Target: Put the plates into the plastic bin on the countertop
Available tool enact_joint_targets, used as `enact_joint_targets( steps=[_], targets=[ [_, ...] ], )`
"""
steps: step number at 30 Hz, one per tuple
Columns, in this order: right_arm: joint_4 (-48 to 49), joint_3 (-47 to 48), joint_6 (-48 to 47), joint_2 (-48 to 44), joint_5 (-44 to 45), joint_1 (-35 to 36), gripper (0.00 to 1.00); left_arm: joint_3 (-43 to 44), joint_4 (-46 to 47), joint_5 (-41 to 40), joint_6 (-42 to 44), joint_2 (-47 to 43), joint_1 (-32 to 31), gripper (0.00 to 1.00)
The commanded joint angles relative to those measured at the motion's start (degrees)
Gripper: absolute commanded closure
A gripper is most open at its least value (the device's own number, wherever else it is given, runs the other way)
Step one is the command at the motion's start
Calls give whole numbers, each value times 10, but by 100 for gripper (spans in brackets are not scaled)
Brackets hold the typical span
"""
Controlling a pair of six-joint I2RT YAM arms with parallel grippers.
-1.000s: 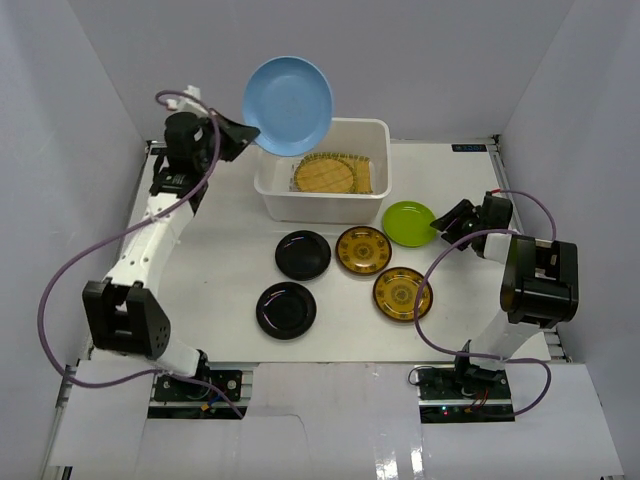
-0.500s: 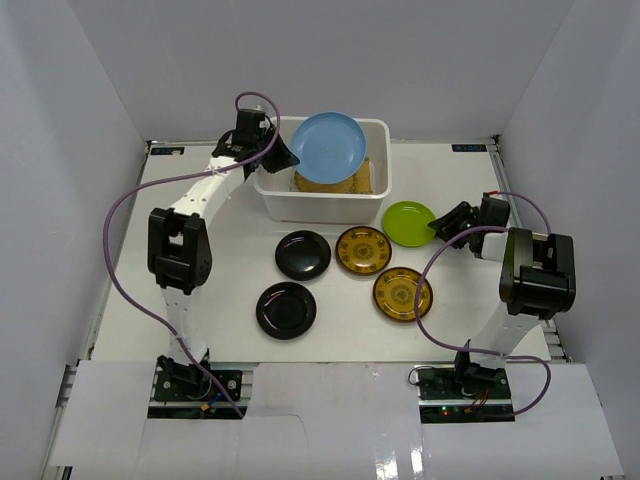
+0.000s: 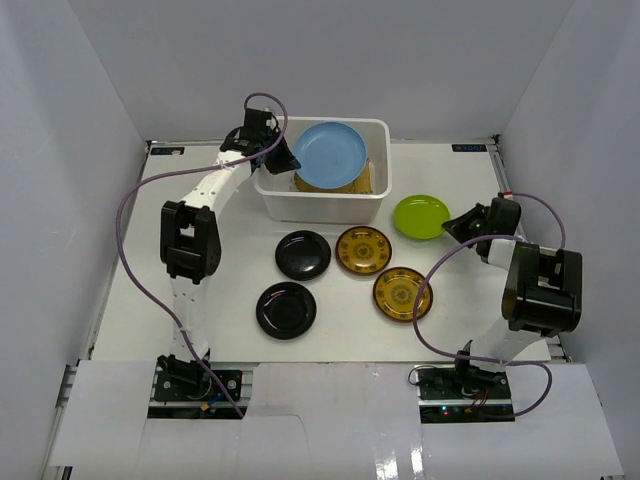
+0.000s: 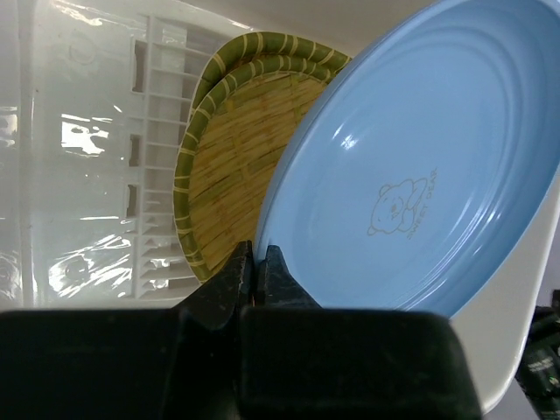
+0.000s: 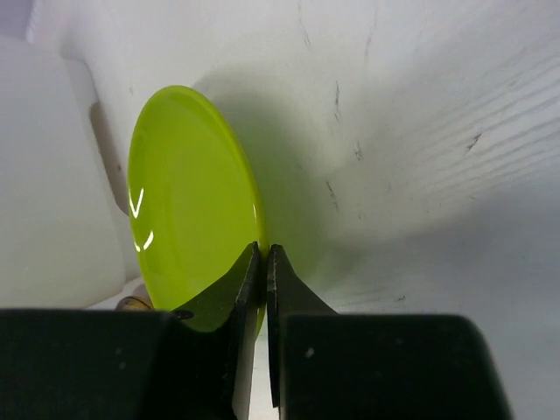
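Observation:
My left gripper (image 3: 286,160) (image 4: 260,258) is shut on the rim of the light blue plate (image 3: 330,153) (image 4: 420,166). It holds the plate tilted inside the white plastic bin (image 3: 322,211), over two woven plates (image 3: 303,183) (image 4: 227,166) that lie on the bin's floor. At the right, my right gripper (image 3: 456,225) (image 5: 263,254) is shut on the edge of the lime green plate (image 3: 421,216) (image 5: 188,201), just off the countertop (image 3: 230,260) (image 5: 420,131). Two black plates (image 3: 303,254) (image 3: 286,309) and two yellow-brown plates (image 3: 363,250) (image 3: 402,293) lie flat in front of the bin.
The bin's white wall (image 5: 52,192) stands close to the left of the green plate. White enclosure walls surround the countertop. Purple cables loop from both arms over the table's sides.
The left arm swung the blue plate from high above down into the bin. The right gripper shut on the green plate's edge and shifted it slightly right and back.

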Motion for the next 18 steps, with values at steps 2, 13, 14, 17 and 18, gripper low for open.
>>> enact_joint_targets(
  steps=[2,13,14,17,18],
  targets=[
    [6,11,9,-105,35,-14,92,37,0,22,4,-4,-3,92],
    [-55,130,-12,-216,22,22,92,52,-1,41,8,10,-3,70],
    [-64,142,-16,-215,26,29,92,54,-1,43,7,10,-3,69],
    [-77,183,-24,-204,35,64,92,60,0,49,1,17,-3,67],
    [-76,191,-24,-202,38,72,92,59,0,49,0,17,-3,66]
  ],
)
